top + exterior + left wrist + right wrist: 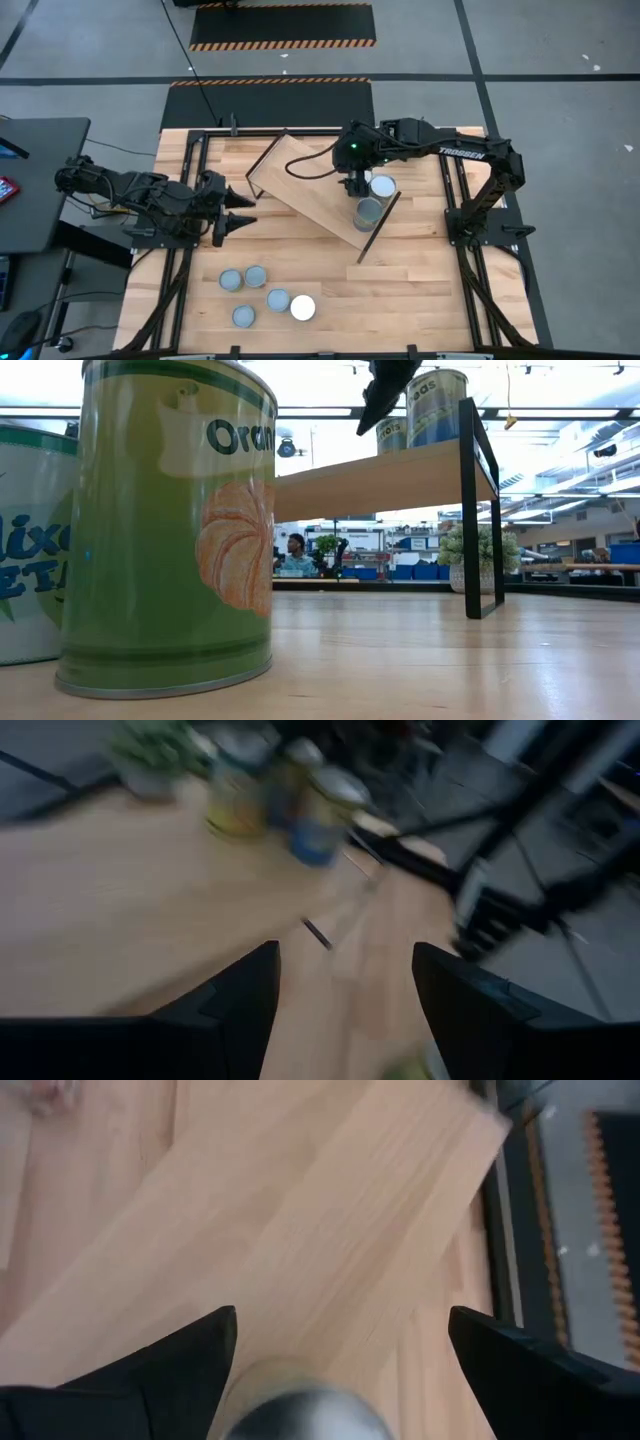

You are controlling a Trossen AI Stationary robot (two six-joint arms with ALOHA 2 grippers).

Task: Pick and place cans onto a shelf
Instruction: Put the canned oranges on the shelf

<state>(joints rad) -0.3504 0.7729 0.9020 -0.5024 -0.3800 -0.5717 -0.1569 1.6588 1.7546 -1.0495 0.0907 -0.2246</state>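
Silvery cans tell how far I have got. Three cans (376, 198) stand on the shelf (310, 190), close together near its right-hand end, one with a whitish top (382, 186), one with a grey top (370, 211) and one hidden under my right gripper in the high view. The low view shows two of them (425, 410) up on the light wood board (380, 478), beside its black metal leg (478, 510).

My right gripper (356, 183) hovers over that end of the shelf, just beside the whitish-topped can. In my right wrist view my two dark fingers (175, 1365) stand wide apart, and a blurred round can top (300, 1410) sits between them. My grip is open and I hold nothing; I judge I am at the placing or letting-go end of a move.

Five cans (262, 293) wait on the tabletop (420, 290) near its front edge, left of the middle: four grey-topped and one bright white (303, 308). One of these fills the low view close up (165, 525). That makes eight I can count, so most of the job is left, by my reckoning.

My left gripper (238, 210) waits over the left part of the tabletop, between the shelf and the loose cans, fingers (240, 995) spread and empty.
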